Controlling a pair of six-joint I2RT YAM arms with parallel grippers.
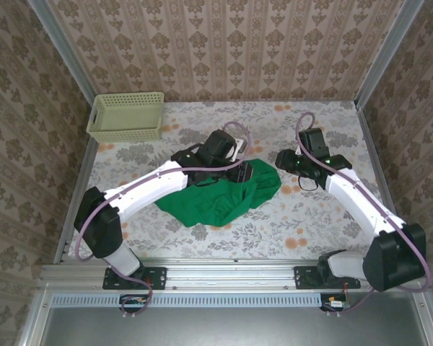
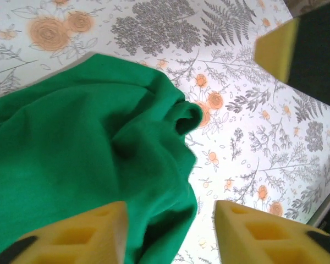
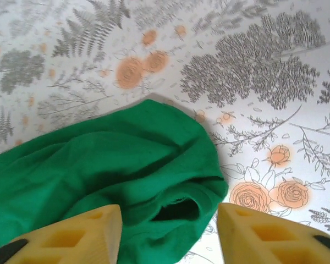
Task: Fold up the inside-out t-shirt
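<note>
Top external view: the inside-out t-shirt (image 1: 213, 198) is lying crumpled in a bright green heap on the floral-patterned table (image 1: 310, 223), about mid-table and nearer the front edge than the back wall. Over the heap's upper right edge the left gripper (image 1: 245, 171) is hovering. The right gripper (image 1: 283, 160) is sitting just beside that same corner, off to its right. A pale yellow-green basket (image 1: 126, 115) is standing at the far left corner, well apart from the cloth. Left wrist view: the yellow fingers (image 2: 71, 239) are standing apart, with green folds running under the gap (whether a pad is touching cloth cannot be told). Right wrist view: its yellow fingers (image 3: 269, 236) are likewise standing apart, with a rounded fold of the shirt lying between and below them, not clamped.
</note>
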